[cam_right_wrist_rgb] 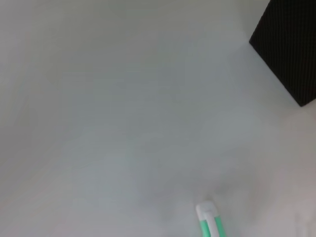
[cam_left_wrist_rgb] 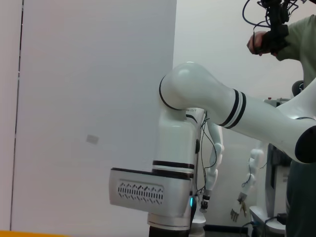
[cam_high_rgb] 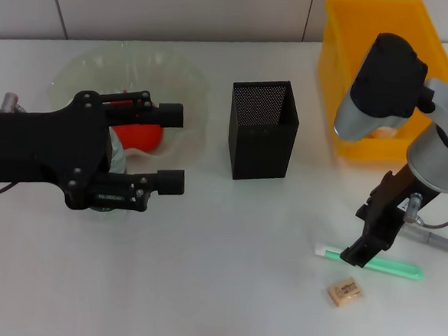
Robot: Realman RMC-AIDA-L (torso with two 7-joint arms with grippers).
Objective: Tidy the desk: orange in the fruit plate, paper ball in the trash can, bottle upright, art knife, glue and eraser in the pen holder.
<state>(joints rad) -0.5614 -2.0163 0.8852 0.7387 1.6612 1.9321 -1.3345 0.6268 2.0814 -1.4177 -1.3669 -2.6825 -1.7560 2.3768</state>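
White desk point(cam_high_rgb: 223, 291) spread wide; yellow trash can point(cam_high_rgb: 333, 60) at far right, partly hidden behind right arm. Pale-green fruit plate point(cam_high_rgb: 185, 81) at far left, orange point(cam_high_rgb: 138, 137) inside, screened by left gripper point(cam_high_rgb: 173, 149), jaws spread apart and empty. Black mesh pen holder point(cam_high_rgb: 262, 129) upright between plate and can. Right gripper point(cam_high_rgb: 360, 257) lowered onto green-and-white art knife point(cam_high_rgb: 398, 268) lying flat on desk; grip on it impossible to tell. Grey pen-like item point(cam_high_rgb: 433, 239) just beyond. Tan eraser point(cam_high_rgb: 344, 292) near knife, apart from it; print unreadable.
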